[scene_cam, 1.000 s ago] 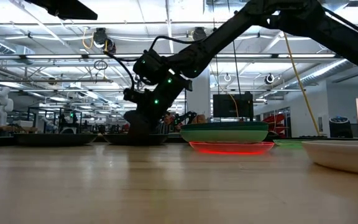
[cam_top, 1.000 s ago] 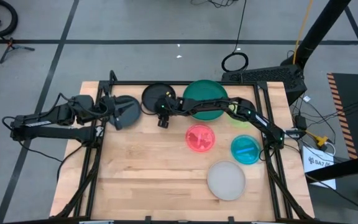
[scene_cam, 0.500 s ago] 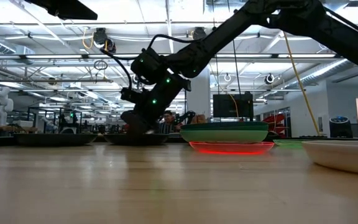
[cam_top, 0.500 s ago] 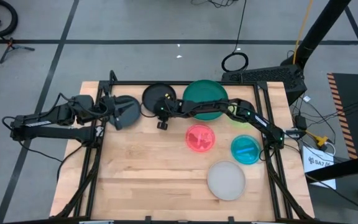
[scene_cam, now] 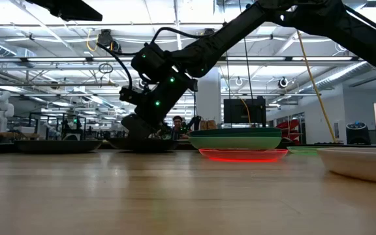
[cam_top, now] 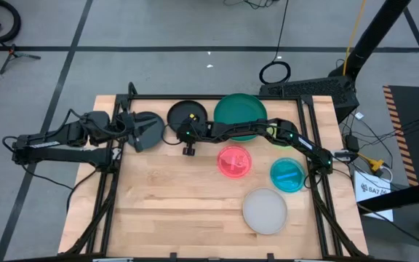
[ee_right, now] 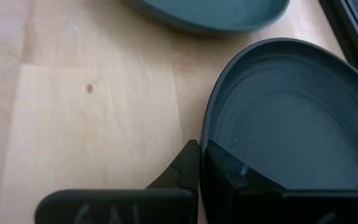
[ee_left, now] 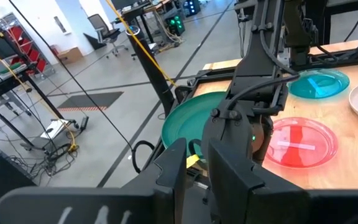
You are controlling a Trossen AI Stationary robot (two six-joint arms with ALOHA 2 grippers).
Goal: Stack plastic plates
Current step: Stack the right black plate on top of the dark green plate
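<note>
- The plastic plates are lying spread over the table (cam_top: 158, 204), none stacked yet as far as I am seeing; I am taking the large dark green plate (cam_top: 238, 110) at the far edge as my landmark.
- Beside it, toward the left arm, the black plate (cam_top: 186, 113) is sitting; beyond that again, the dark grey plate (cam_top: 145, 129).
- In front of the dark green plate the pink plate (cam_top: 235, 161) is lying, with the blue plate (cam_top: 288, 175) to its side and the frosted white plate (cam_top: 265, 209) nearest the front edge.
- I am holding the right gripper (ee_right: 199, 163) at the black plate's near rim, jaws pressed together on that rim, 1 finger inside and 1 outside.
- The left gripper (cam_top: 131, 128) is staying still high above the dark grey plate; its jaws are narrow, and they are not pinching it.
- I am judging these plates light, stiff and slick, so a rim pinch is the place to hold, though a plate may tilt or slip out.
- Every plate I am seeing is holding nothing.
</note>
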